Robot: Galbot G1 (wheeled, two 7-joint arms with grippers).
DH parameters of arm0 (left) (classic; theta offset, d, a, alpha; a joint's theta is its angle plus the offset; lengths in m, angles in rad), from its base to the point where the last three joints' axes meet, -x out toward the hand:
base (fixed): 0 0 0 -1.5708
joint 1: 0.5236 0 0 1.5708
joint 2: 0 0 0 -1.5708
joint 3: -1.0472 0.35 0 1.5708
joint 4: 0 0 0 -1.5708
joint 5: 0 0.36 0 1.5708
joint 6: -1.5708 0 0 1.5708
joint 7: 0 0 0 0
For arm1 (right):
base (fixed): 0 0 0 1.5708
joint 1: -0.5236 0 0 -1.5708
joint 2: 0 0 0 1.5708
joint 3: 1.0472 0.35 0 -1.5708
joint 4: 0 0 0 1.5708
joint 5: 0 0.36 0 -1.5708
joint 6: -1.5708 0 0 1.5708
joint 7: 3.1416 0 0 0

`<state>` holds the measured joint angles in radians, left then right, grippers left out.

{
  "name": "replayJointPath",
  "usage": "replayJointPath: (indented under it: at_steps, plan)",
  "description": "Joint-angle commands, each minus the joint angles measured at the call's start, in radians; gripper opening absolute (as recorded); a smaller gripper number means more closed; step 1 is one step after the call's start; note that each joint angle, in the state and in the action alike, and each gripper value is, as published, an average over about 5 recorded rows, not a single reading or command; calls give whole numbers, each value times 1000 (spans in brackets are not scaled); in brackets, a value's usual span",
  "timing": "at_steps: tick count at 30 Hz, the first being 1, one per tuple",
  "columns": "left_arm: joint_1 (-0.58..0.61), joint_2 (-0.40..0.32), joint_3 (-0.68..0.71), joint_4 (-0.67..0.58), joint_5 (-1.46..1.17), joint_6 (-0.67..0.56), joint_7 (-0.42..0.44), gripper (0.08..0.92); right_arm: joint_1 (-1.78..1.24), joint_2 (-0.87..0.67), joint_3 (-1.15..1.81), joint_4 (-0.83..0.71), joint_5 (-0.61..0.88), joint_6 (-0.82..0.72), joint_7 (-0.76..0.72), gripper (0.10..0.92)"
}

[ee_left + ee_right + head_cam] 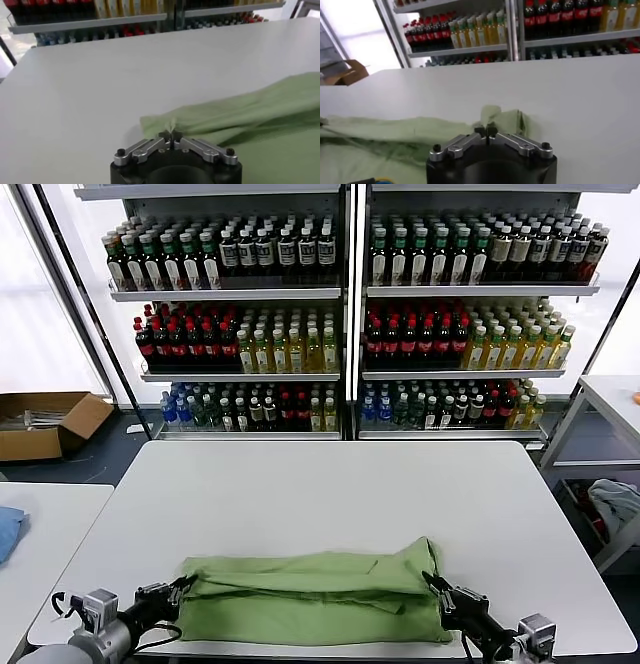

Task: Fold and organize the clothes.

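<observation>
A light green shirt (315,599) lies folded into a long band across the near part of the white table (320,494), close to its front edge. My left gripper (182,589) sits at the band's left end. In the left wrist view the gripper (171,134) has its tips together on a small peak of the shirt's fabric (260,107). At the band's right end, my right gripper (432,582) meets the raised corner. In the right wrist view the gripper (485,131) has its tips pinched together at that corner of the shirt (395,132).
Shelves of bottles (345,304) stand behind the table. A cardboard box (45,422) is on the floor at the left. A blue cloth (8,529) lies on a side table at the left. Another table and a cloth pile (615,504) stand at the right.
</observation>
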<state>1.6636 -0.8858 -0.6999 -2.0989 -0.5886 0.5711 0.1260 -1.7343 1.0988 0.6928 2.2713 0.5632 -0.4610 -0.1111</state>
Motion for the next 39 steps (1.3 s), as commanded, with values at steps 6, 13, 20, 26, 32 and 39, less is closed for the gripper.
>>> replayJointPath:
  at_steps: [6, 13, 20, 26, 32, 39]
  plan:
    - [116, -48, -156, -104, -30, 4, -99, 297, 80, -42, 331, -91, 126, 111, -6, 422]
    - [95, -190, -63, -182, -130, -48, -318, 497, 57, 9, 372, -137, 119, 160, -13, 622]
    - [66, -309, 80, -115, -49, -84, -431, 696, 31, 42, 348, -129, 98, 178, -26, 797]
    - [45, -357, 129, -56, 57, -101, -437, 814, 42, 37, 357, -127, 100, 175, -28, 822]
    - [42, -380, 141, -25, 100, -101, -428, 823, 33, 38, 365, -123, 108, 177, -32, 823]
    - [45, -399, 152, -17, 125, -104, -414, 809, 45, 40, 369, -110, 140, 168, -34, 823]
